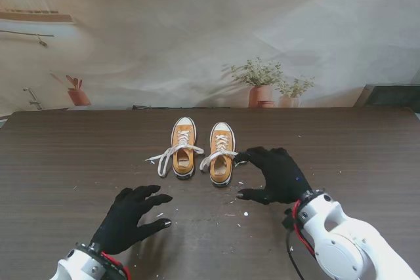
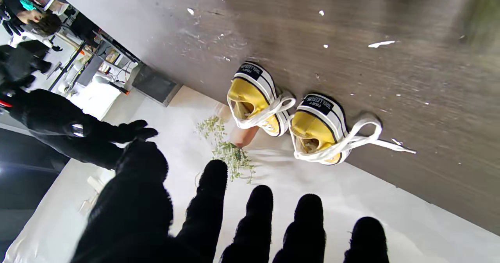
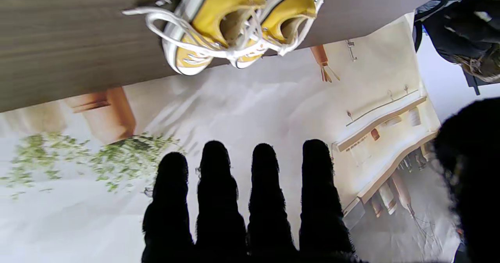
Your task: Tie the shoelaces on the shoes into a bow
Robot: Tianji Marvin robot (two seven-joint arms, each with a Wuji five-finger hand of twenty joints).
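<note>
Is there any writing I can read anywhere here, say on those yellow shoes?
Left shoe's heel patch: white lettering on black, too small and upside down to read.
Right shoe's heel patch: the same kind of label, also unreadable.
No other readable words, numbers or signs in any view.

Small black heel labels point(image 2: 317, 103) on both yellow shoes point(image 2: 316, 128), lettering too blurred to read.

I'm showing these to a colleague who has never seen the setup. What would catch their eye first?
The pair of yellow shoes in the middle of the dark table, white laces tied in loose bows. Then the two black robot hands: the right robot hand open beside the right shoe, the left robot hand open, nearer to me.
</note>
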